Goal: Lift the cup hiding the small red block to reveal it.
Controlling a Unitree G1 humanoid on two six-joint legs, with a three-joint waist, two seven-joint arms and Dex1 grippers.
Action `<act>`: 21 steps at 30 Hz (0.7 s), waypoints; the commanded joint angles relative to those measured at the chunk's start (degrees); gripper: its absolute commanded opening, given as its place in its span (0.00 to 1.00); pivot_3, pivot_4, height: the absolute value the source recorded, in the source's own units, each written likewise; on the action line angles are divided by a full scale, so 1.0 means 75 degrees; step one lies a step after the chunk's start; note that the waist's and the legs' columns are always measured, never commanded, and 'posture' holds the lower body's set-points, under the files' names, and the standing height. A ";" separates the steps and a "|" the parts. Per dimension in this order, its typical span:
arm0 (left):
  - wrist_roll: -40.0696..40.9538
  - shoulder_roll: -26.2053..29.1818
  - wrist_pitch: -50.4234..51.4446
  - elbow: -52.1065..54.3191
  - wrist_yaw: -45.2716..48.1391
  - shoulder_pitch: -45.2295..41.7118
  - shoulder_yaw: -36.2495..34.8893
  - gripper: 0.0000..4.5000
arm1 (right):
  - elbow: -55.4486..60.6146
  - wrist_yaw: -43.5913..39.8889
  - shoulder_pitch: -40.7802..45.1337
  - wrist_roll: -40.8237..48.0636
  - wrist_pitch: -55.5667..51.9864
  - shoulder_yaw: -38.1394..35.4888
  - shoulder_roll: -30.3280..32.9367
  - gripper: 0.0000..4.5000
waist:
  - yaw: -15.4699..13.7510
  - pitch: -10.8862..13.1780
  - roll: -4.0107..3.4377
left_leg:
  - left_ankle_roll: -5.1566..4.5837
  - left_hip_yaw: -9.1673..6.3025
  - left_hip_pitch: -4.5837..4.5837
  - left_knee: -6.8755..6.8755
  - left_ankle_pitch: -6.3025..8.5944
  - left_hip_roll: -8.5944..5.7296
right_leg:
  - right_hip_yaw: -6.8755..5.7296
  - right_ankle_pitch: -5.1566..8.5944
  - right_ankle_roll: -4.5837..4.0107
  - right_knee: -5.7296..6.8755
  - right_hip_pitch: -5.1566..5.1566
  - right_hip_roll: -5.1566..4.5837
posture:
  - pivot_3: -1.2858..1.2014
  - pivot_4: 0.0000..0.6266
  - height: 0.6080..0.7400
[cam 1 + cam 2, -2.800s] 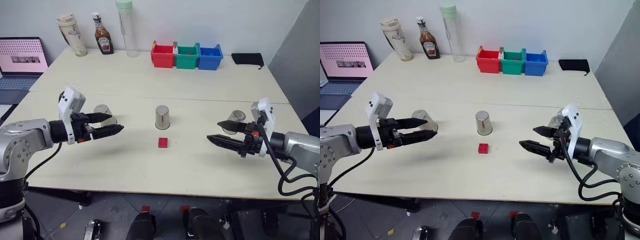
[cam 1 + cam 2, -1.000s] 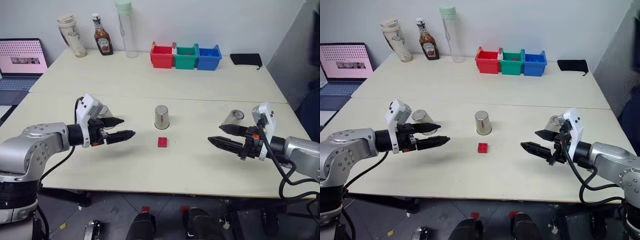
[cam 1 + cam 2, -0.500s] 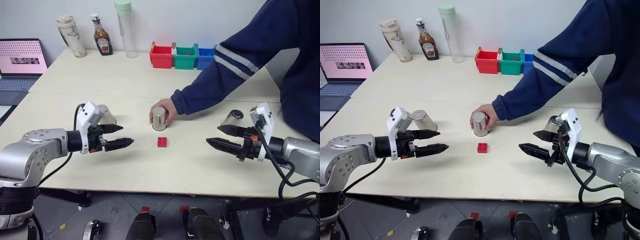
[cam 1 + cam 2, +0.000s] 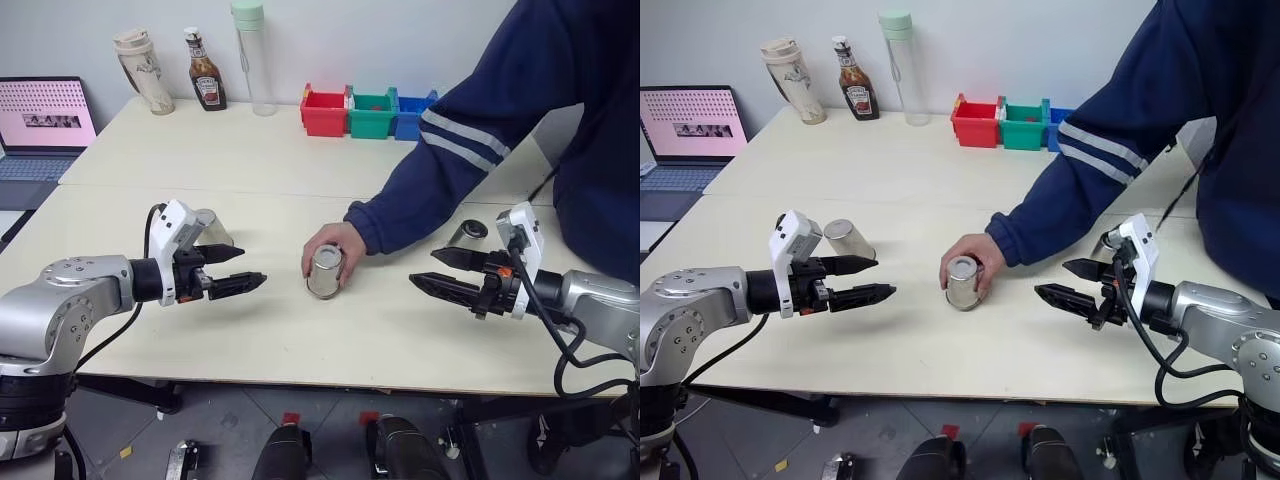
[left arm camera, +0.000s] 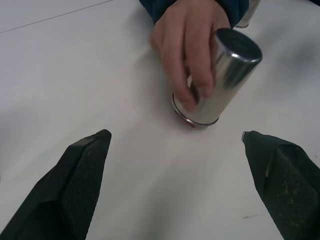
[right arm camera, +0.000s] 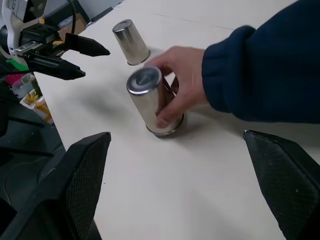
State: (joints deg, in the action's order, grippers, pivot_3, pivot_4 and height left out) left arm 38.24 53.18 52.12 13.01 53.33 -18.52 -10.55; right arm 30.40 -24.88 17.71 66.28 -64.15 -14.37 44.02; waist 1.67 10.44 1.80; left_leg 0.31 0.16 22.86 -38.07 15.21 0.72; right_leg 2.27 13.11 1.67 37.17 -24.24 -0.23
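Steel cup [image 4: 324, 271], upside down, sat mid-table under a person's hand [image 4: 338, 246]; navy sleeve [image 4: 470, 140] came in from the far right. Small red block: only a red sliver visible at that cup's rim in the left wrist view [image 5: 192, 125], so it sat under the middle cup. Left gripper [image 4: 238, 270] hovered above the table [image 4: 250, 340] on the cup's left side, fingers apart, holding nothing, bare tabletop between it and the cup. Right gripper [image 4: 432, 270] mirrored it on the right, fingers also spread, empty, also clear of the cup. Second cup [image 4: 846, 240] stood just behind the left gripper; third cup [image 4: 466, 236] just behind the right one. Near edge of the table ran close below both arms. Far side carried a laptop [image 4: 42, 125], ketchup bottle [image 4: 205, 70], red bin [image 4: 324, 110], green bin [image 4: 372, 112], blue bin [image 4: 408, 115], all well apart from the grippers.
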 commanded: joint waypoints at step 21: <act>-0.0095 0.0038 -0.0258 -0.0024 0.0044 -0.0268 -0.0047 0.99 | -0.0003 -0.0022 0.0180 -0.0237 0.0322 0.0083 0.0013 1.00 | 0.0001 0.0000 0.0000 | 0.0000 0.0001 -0.0001 -0.0001 0.0000 0.0000 | 0.0001 0.0000 0.0000 0.0002 0.0000 0.0001 | 0.52 0.24 1.00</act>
State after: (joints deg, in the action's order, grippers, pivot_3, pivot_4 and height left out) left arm 37.64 53.06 50.96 12.58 53.40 -19.45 -10.46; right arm 29.81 -24.80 18.41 64.74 -63.06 -13.28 43.97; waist 1.67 10.44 1.80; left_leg 0.31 0.16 22.85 -38.07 15.21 0.72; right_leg 2.27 13.10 1.68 37.19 -24.24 -0.23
